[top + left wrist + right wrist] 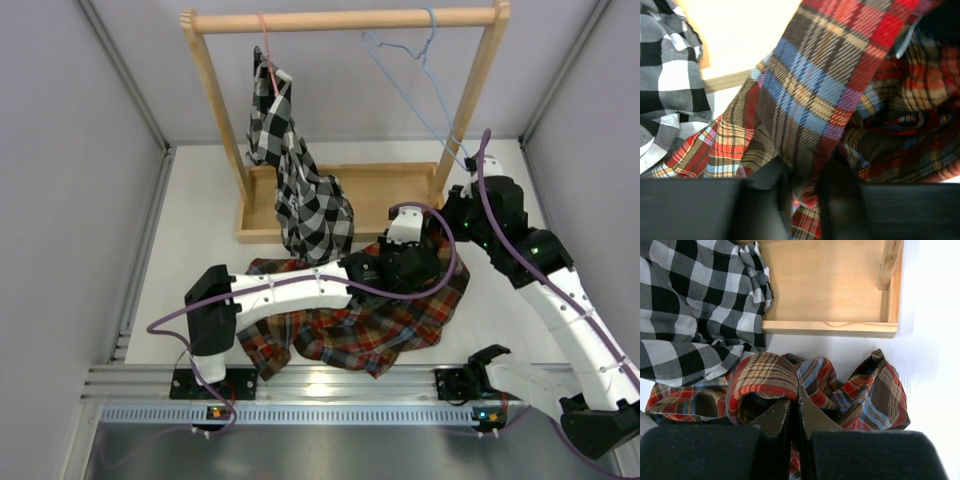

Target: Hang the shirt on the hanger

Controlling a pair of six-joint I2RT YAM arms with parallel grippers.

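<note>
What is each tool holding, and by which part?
Both are shut on the plaid shirt. The left tool pinches a raised strip of fabric; the right tool pinches a rolled fold at the shirt's edge.

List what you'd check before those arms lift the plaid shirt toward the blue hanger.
1. Left gripper shut on shirt: ok, cloth runs between its fingers.
2. Right gripper shut on shirt: ok, a fold sits at its tips.
3. Hanger hooked on rail: ok, and bare.
4. Checked shirt apart from shirt: not ok, its hem lies against the plaid.
5. Grips at the collar or shoulders: cannot tell, the shirt is bunched.
</note>
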